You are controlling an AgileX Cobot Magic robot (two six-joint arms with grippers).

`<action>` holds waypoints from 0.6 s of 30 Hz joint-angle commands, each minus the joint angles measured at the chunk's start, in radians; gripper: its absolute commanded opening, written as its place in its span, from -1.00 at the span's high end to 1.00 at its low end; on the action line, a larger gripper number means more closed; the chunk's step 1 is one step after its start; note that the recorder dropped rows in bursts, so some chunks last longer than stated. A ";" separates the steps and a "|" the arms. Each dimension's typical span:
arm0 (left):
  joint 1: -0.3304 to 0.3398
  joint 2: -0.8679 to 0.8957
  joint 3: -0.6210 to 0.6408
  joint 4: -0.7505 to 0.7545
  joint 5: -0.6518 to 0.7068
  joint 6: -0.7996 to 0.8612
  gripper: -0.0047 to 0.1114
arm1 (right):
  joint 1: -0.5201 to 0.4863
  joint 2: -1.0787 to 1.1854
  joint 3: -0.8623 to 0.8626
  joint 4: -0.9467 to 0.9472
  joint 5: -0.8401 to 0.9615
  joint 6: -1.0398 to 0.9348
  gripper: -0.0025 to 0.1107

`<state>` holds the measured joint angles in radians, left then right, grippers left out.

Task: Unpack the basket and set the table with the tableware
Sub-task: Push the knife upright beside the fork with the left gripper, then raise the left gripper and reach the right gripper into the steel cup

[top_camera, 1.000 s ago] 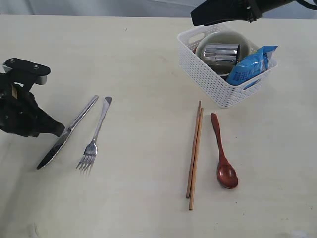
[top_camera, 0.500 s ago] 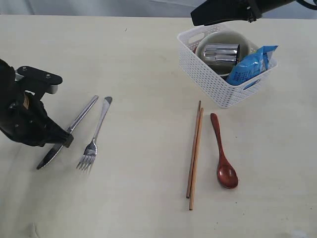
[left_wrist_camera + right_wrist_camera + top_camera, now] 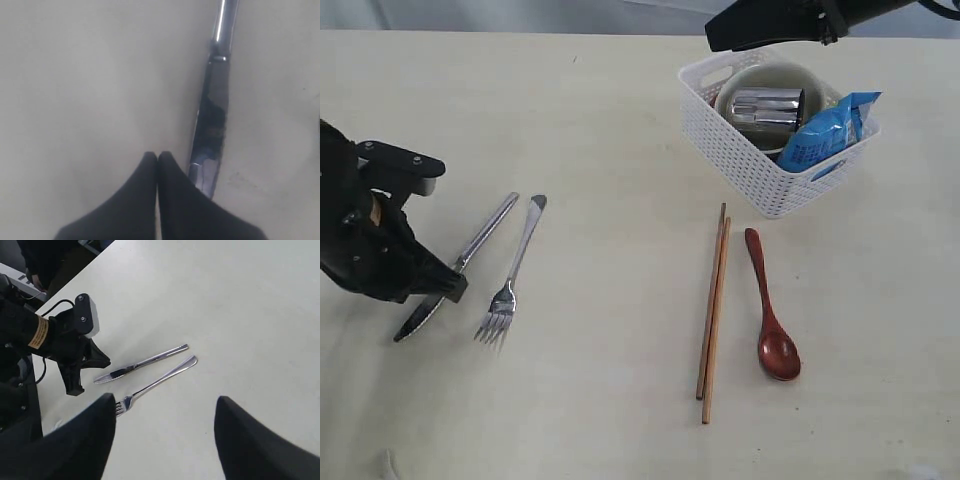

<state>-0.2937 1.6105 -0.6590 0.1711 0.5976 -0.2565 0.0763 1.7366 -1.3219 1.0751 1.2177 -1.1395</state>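
Note:
The steel knife (image 3: 470, 250) and fork (image 3: 512, 268) lie side by side on the table (image 3: 610, 140) at the left. My left gripper (image 3: 452, 286) is shut and empty, its tips (image 3: 158, 156) low over the table right beside the knife blade (image 3: 212, 110). Two wooden chopsticks (image 3: 713, 310) and the red-brown spoon (image 3: 772, 320) lie in the middle right. The white basket (image 3: 740, 150) holds the cream bowl (image 3: 775, 76), the steel cup (image 3: 765, 106) and a blue snack bag (image 3: 825, 130). My right gripper (image 3: 720, 35) hangs open by the basket's far side. No brown plate shows.
The right wrist view looks between the open fingers (image 3: 95, 430) across the table to the knife (image 3: 140, 363), the fork (image 3: 155, 382) and the left arm (image 3: 70, 347). The table's far edge (image 3: 520, 30) runs along the top of the exterior view.
My left gripper has swung right and down the table to the knife's blade, and is still moving. Knife, fork and the right arm have stayed where they were.

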 commanded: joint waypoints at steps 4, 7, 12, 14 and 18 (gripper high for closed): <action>-0.006 0.076 0.003 -0.004 -0.010 -0.036 0.92 | -0.001 -0.008 0.004 0.019 0.003 -0.009 -0.03; -0.016 0.080 0.003 -0.026 -0.008 -0.034 0.92 | -0.001 -0.008 0.004 0.019 0.003 -0.009 -0.03; -0.093 0.080 0.003 -0.030 -0.012 -0.035 0.92 | -0.001 -0.008 0.004 0.023 0.003 -0.009 -0.03; -0.128 0.080 0.003 -0.030 -0.014 -0.046 0.92 | -0.001 -0.008 0.004 0.023 0.003 -0.009 -0.03; -0.159 0.080 0.003 -0.030 -0.016 -0.067 0.92 | -0.001 -0.008 0.004 0.023 0.003 -0.009 -0.03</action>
<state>-0.4309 1.6746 -0.6608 0.1674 0.5913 -0.3011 0.0763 1.7366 -1.3219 1.0815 1.2177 -1.1395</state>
